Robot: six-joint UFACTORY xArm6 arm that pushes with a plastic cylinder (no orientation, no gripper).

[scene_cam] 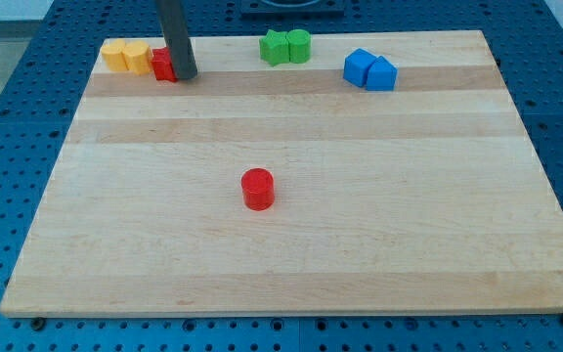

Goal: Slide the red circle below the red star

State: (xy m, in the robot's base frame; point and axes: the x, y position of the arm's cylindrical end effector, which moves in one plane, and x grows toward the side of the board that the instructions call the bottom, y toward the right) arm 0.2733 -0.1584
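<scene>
Red circle, the small red cylindrical block, is being seen alone near the middle of the pale wooden board, well apart from the red star block at the view's top left. My tip is being held just beside the star's right edge, grasping nothing. The circle is lying down-right of the tip, so an approach from its far right side is judged needed.

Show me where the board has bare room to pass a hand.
Open: everything around the red circle, and the whole strip at the view's bottom. Crowded: the top edge, with yellow blocks, red star beside my tip, green blocks, blue blocks.
</scene>
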